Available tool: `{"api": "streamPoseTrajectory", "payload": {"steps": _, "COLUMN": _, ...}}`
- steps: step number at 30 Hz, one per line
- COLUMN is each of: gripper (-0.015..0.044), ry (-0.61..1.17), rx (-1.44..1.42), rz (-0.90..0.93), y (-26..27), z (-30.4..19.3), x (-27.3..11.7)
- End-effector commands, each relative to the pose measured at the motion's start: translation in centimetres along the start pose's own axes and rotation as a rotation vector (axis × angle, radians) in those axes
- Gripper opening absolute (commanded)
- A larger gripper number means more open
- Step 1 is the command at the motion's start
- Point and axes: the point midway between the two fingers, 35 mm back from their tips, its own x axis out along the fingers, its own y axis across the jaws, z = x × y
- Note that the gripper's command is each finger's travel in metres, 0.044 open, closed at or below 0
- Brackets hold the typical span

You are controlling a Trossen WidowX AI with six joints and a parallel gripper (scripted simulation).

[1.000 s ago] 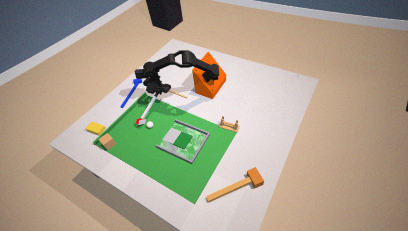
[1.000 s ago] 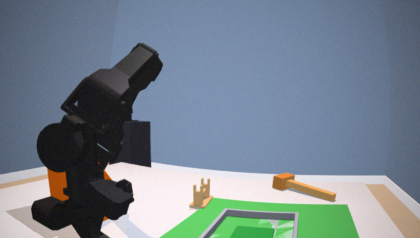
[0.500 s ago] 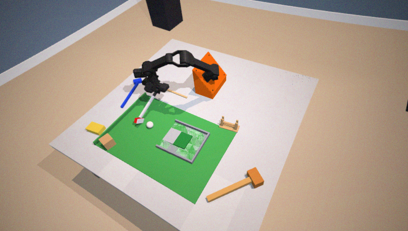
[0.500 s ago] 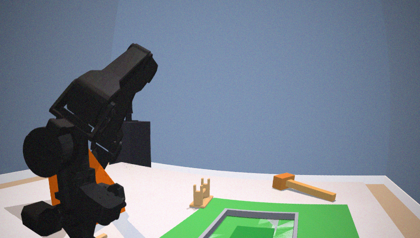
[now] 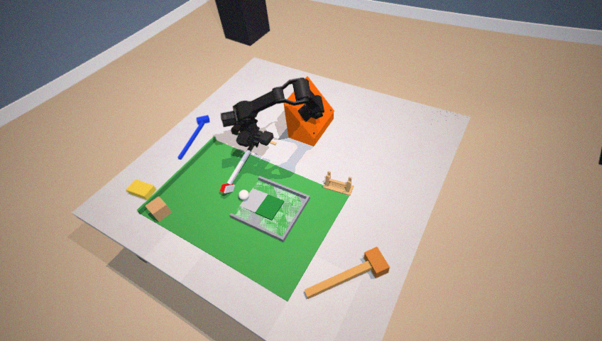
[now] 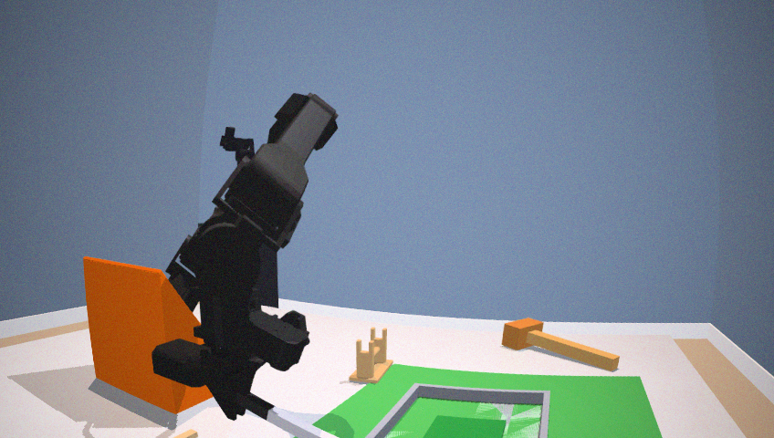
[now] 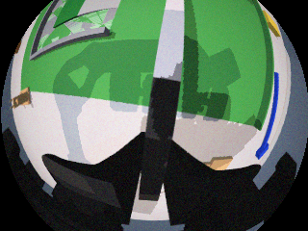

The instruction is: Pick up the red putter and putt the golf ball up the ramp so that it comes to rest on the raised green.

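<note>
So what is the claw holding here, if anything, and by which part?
The claw is shut on the red-headed putter with the white shaft, gripping the dark handle end, opposite the head.

My red putter [image 5: 236, 172] slants down from its clamped grip, red head low on the green mat [image 5: 202, 228]. The white golf ball [image 5: 243, 194] sits just beside the head, at the grey ramp [image 5: 254, 199] below the raised green [image 5: 270, 207].
</note>
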Motion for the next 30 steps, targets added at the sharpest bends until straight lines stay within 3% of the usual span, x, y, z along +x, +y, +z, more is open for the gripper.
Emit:
{"api": "streamPoseTrajectory", "payload": {"steps": 1, "gripper": 0.0000, "ry": -0.012, "rx": 0.009, "rz": 0.000, "y": 0.7, "z": -0.2, "x": -0.4}}
{"api": "streamPoseTrajectory", "payload": {"steps": 11, "gripper": 0.0000, "ry": -0.011, "rx": 0.009, "rz": -0.003, "y": 0.6, "z": -0.3, "x": -6.0}}
{"api": "streamPoseTrajectory", "payload": {"steps": 30, "gripper": 0.0000, "ry": -0.009, "rx": 0.021, "rz": 0.003, "y": 0.5, "z": -0.4, "x": -5.3}}
